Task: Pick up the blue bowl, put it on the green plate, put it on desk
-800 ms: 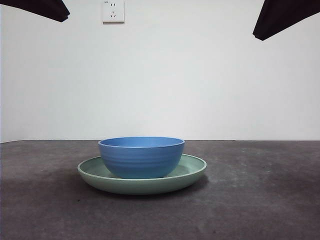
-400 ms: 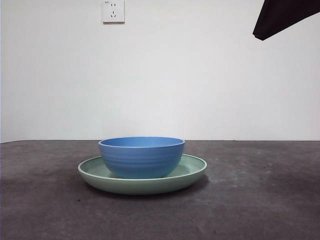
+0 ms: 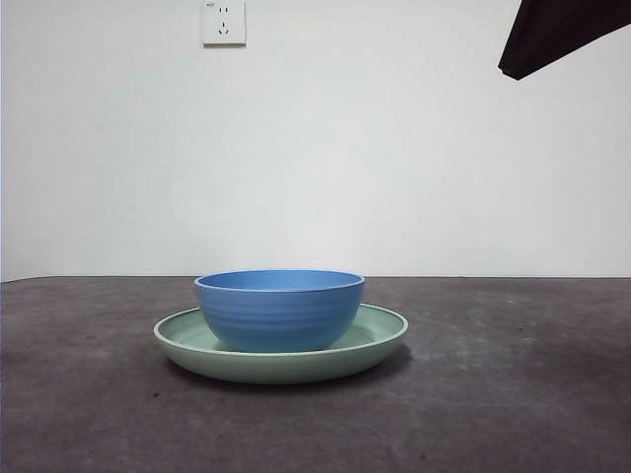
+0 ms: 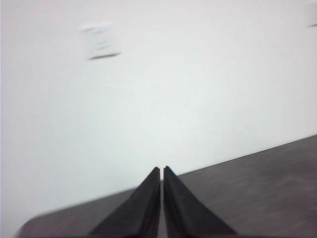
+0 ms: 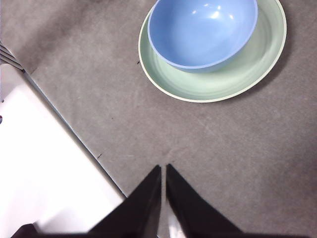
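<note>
1. The right gripper [image 5: 163, 171] has its jaws together and holds nothing. It hangs high above the desk [image 3: 513, 394].
2. The left gripper [image 4: 162, 172] is pinched together too, and points at the wall.
3. The blue bowl [image 3: 279, 307] sits inside the green plate [image 3: 380, 340], at 12 o'clock from the right gripper.
4. The bowl looks placed. It seems nothing is left to set down.
5. Bare desk lies all around the plate, with the desk edge at 9 o'clock.
</note>
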Controlling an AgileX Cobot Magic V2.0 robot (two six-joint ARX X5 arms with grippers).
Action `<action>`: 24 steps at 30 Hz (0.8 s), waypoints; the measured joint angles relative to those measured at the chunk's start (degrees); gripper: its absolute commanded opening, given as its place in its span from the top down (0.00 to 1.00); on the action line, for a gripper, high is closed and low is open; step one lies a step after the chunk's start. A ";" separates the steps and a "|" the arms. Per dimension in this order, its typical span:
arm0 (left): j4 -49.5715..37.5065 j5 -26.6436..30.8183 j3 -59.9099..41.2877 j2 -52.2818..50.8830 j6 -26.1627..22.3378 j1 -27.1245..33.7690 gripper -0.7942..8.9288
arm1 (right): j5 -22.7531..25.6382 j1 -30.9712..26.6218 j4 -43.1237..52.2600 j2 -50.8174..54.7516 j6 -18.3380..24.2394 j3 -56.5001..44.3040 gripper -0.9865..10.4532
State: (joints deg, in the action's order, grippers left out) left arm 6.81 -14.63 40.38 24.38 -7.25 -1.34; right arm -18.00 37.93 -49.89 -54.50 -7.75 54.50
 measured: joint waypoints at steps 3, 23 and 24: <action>0.17 3.06 -6.78 -4.07 -0.39 1.86 0.91 | 0.00 0.00 0.00 0.00 0.02 0.00 0.91; 0.35 4.37 -34.67 -22.43 0.33 4.13 0.91 | 0.00 0.00 0.00 0.00 0.02 0.00 0.91; 0.33 4.39 -35.30 -22.69 0.48 4.13 0.91 | 0.00 0.00 0.00 0.00 0.02 0.00 0.91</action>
State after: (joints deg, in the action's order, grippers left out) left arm 7.14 -10.24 5.08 1.69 -6.76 2.79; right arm -18.00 37.93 -49.89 -54.50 -7.73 54.50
